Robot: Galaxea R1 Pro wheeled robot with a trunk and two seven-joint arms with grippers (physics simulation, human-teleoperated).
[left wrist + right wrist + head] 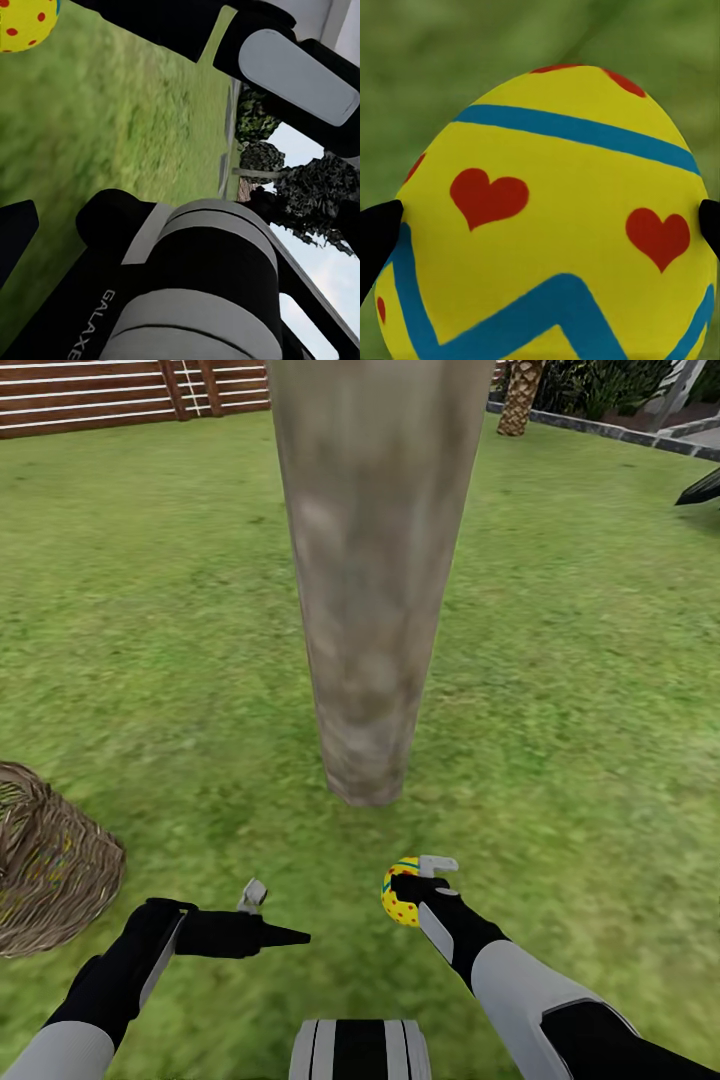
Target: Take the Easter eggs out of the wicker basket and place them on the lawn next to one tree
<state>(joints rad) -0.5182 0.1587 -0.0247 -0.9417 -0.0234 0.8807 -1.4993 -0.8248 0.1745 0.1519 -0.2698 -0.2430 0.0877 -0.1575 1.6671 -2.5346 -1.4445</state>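
Observation:
The tree's thick grey-brown trunk (368,610) rises from the lawn (580,690) straight ahead. My right gripper (420,880) is shut on one Easter egg (397,897), yellow with red marks and blue bands, held low over the grass just in front of the trunk's foot. In the right wrist view the egg (555,217) sits between both black fingertips (376,232). The egg (26,22) also shows in the left wrist view. The wicker basket (50,870) stands at the left edge; I cannot tell what lies inside. Beside it, my left gripper (277,916) is open and holds nothing.
A wooden fence (100,395) runs along the back left. A palm trunk (520,400) and a stone curb (600,428) lie at the back right, with a dark straight-edged object (700,485) at the right edge. My own base (360,1050) is directly below.

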